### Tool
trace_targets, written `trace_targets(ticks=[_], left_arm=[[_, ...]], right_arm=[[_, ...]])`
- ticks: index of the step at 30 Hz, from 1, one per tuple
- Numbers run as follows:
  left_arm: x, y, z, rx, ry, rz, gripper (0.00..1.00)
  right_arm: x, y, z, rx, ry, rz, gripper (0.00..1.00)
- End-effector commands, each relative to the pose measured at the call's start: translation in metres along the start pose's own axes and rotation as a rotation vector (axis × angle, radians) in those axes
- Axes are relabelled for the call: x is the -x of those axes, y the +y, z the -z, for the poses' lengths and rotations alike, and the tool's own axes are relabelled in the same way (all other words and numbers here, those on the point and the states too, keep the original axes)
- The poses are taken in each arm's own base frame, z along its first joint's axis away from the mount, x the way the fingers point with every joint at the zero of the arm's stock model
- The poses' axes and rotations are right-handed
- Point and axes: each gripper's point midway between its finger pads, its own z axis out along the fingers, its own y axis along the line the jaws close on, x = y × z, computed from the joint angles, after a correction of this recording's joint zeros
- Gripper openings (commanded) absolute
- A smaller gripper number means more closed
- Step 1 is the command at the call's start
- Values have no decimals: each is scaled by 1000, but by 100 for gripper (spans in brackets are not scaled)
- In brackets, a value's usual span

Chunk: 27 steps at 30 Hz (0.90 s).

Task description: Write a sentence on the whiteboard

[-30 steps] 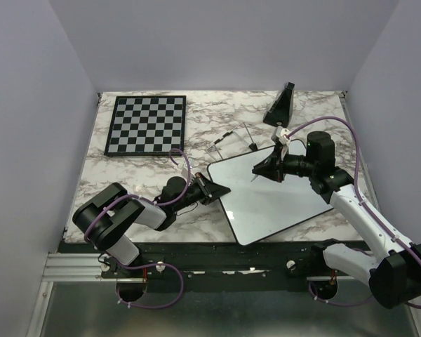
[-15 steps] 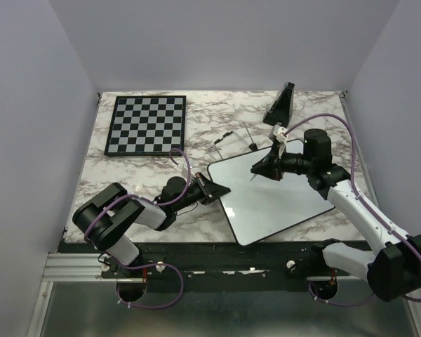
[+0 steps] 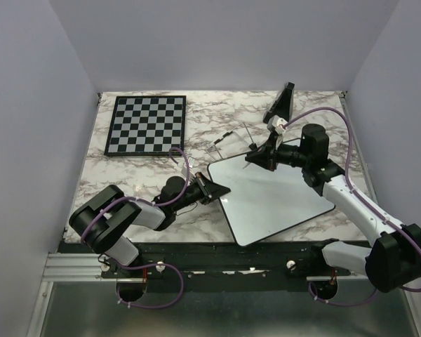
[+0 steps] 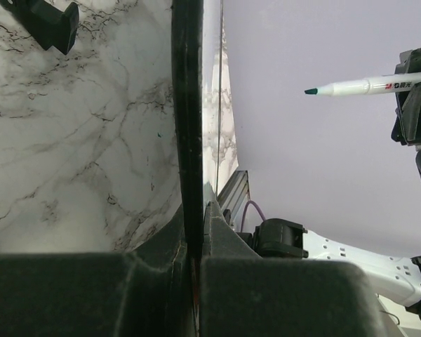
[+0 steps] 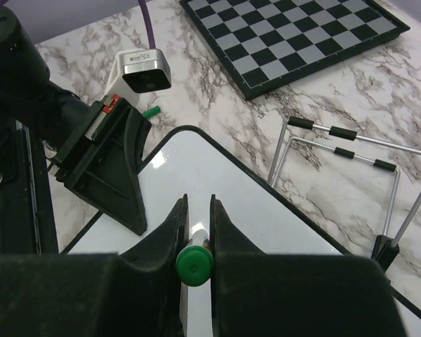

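**Top view.** Shows the whiteboard (image 3: 274, 203) held up above the marble table (image 3: 126, 175) by the left gripper, in the near-right part, turned askew to the table edges, white face up, thin black rim all round. Left gripper (image 3: 215, 189) low at the board's left edge, close to the far-left rounded corner. Right gripper (image 3: 258, 156) above the far edge of the board, arm reaching in from the right. Chessboard (image 3: 146, 125) at far left, well apart from the board. Thin wire stand (image 3: 233, 137) just beyond the board's far edge. Black wedge-shaped stand (image 3: 281, 104) near the table's far edge.

**Left wrist view.** Looks along the board's rim edge-on. Jaws pressed onto that black rim from both sides, pinching it. Marble to the left of the rim. Marker (image 4: 368, 86) at upper right, white barrel roughly level, dark teal tip pointing left, rear end lost in the right gripper at the frame edge.

**Right wrist view.** Looks down the marker from its green rear end. Jaws closed on the barrel, one finger on each side. Board surface directly below, near the rounded corner. Left gripper beside it, clamped on the adjoining edge. Contact between tip and board: cannot tell, tip hidden behind the barrel. Chessboard and wire stand beyond the board.
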Motion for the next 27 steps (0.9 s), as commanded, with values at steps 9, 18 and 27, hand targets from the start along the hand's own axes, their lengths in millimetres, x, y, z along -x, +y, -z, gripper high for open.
trace_targets(ticks=[9,18,27], left_arm=[[-7,-9,-1,-28,41,-108,0],[-9,-10,-3,-34,45,-113,0],[-11,-10,-5,-42,47,-107,0]], right_arm=[[0,-4,-14,-63,-48,-31,0],[-3,1,-25,-35,-31,-32,0],[-8,-3,-32,-81,-14,-39,0]])
